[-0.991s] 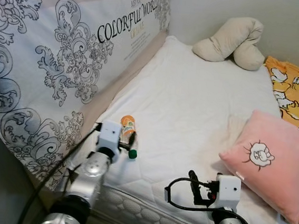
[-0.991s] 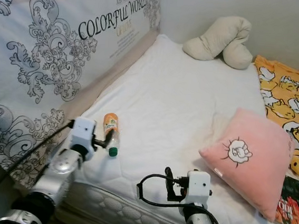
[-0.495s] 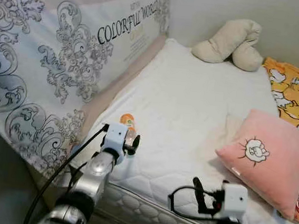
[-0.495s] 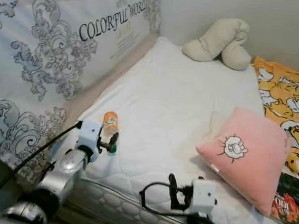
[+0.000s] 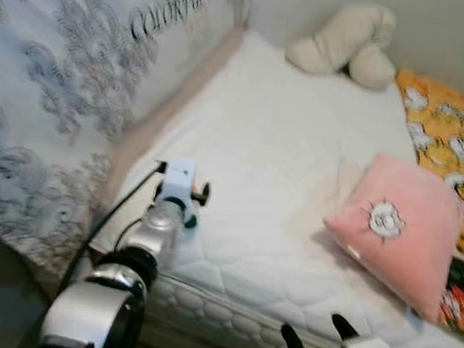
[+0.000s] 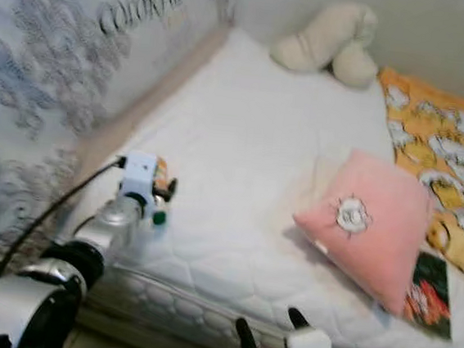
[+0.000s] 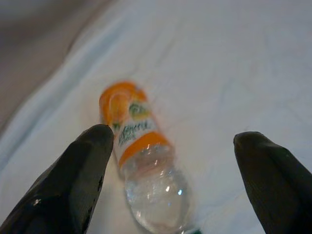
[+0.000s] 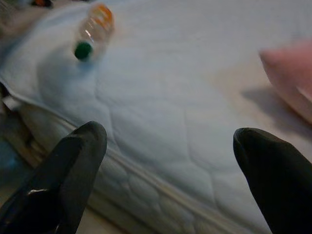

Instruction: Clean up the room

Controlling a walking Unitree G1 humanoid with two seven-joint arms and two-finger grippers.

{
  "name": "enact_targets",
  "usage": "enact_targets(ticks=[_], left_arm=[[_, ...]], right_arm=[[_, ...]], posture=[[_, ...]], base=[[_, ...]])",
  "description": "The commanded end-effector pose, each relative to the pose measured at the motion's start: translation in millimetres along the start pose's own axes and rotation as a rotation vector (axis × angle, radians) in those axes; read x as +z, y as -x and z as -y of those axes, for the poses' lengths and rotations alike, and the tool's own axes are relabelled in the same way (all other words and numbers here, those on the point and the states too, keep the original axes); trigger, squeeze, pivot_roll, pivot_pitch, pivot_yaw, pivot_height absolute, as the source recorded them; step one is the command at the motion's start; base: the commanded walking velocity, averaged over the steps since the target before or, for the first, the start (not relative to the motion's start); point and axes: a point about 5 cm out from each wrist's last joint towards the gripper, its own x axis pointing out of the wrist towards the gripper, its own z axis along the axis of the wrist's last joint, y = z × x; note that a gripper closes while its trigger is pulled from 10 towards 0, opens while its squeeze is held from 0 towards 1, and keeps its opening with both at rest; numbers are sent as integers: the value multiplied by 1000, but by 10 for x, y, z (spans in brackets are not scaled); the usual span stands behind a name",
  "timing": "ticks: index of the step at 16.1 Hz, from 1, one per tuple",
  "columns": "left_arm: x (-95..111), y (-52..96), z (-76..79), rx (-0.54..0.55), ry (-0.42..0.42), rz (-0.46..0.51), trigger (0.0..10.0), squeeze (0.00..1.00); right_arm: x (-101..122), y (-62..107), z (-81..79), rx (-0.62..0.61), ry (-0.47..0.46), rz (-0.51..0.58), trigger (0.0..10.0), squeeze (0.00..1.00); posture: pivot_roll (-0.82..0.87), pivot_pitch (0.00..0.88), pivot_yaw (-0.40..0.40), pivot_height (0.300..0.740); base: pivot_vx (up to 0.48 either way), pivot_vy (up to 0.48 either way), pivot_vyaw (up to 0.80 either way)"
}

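Observation:
A clear plastic bottle [image 7: 144,161] with an orange label and a green cap [image 8: 83,49] lies on its side near the left edge of the white mattress [image 5: 300,148]. My left gripper [image 7: 173,136] hovers just above it and is open, one black finger on each side of the bottle. From the head views the left wrist block [image 5: 178,181] covers most of the bottle; the green cap [image 6: 160,216] peeks out below it. My right gripper [image 5: 315,340] is open and low at the mattress's front edge, holding nothing.
A pink pillow [image 5: 403,227] lies on the right of the bed, a beige cushion [image 5: 343,41] at the far end. An orange cartoon blanket [image 5: 451,121] and a book [image 5: 460,296] lie along the right side. A patterned white panel [image 5: 60,83] borders the left.
The head camera has shifted and blurred. My left gripper has moved forward over the bottle, now covering it. The right gripper has dropped lower in the picture.

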Motion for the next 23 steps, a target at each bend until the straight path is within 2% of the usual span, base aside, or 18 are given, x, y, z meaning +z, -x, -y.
enact_targets(ticks=[1,3,7,9,12,15,16,20,21,22,23], left_arm=[[52,-20,39,5,-1,-12,10000,0],[28,-31,52,-19,-121,-84,10000,0],[56,-47,-58,48,-101,-146,10000,0],[79,-53,-89,63,-105,-163,10000,0],[-63,-22,-121,69,-104,-246,10000,0],[-44,-27,-124,49,-128,-242,10000,0],[-21,-31,-153,60,-141,-233,0,0],[45,-41,-228,83,-178,-200,0,0],[22,-36,-239,83,-122,-202,0,0],[12,-33,-245,88,-100,-203,0,0],[-26,-28,-164,67,-100,-193,0,0]], right_arm=[[1,52,56,-18,1,-21,10000,0],[11,304,-92,11,-4,-71,10000,0],[32,522,-288,63,-16,-138,10000,0],[30,554,-311,69,-13,-160,10000,0],[39,527,-333,78,-8,-177,10000,0],[42,528,-322,82,0,-191,10000,0],[42,517,-320,86,2,-193,10000,0],[20,442,-310,106,11,-199,10000,0],[-3,399,-279,104,13,-201,10000,0],[-15,376,-266,104,13,-203,10000,0],[-43,311,-252,115,22,-204,10000,0]], posture=[[-200,169,-117,740],[-255,245,-116,740],[-292,292,-124,740],[-290,293,-124,740],[-293,290,-126,740],[-286,286,-132,740],[-281,284,-133,740],[-260,264,-126,740],[-237,244,-116,740],[-235,242,-115,740],[-224,224,-112,740]], base=[[0,0,0],[0,0,0],[0,0,0],[0,0,0],[0,0,0],[0,0,0],[0,0,0],[0,0,0],[0,0,0],[0,0,0],[0,0,0]])
